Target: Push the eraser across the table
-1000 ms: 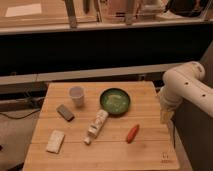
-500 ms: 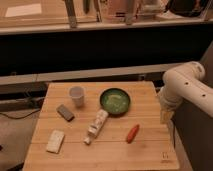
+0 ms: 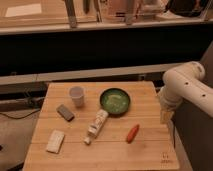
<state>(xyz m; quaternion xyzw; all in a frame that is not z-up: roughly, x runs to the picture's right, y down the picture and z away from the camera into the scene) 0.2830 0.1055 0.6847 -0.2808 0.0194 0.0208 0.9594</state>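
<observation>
The square light-wood table (image 3: 150, 150) of parallel planks has a small dark mark (image 3: 164, 159) near its front right corner. A dark grey rectangular eraser (image 3: 65, 112) lies flat on the table's left side, just in front of a white cup. The white arm (image 3: 187, 87) reaches in from the right. Its gripper (image 3: 165, 117) hangs at the table's right edge, far from the eraser and touching nothing I can see.
A white cup (image 3: 76, 95), a green bowl (image 3: 114, 101), a white bottle lying on its side (image 3: 96, 126), an orange carrot-like piece (image 3: 132, 133) and a pale white block (image 3: 55, 141) lie on the table. A dark shelf wall stands behind it.
</observation>
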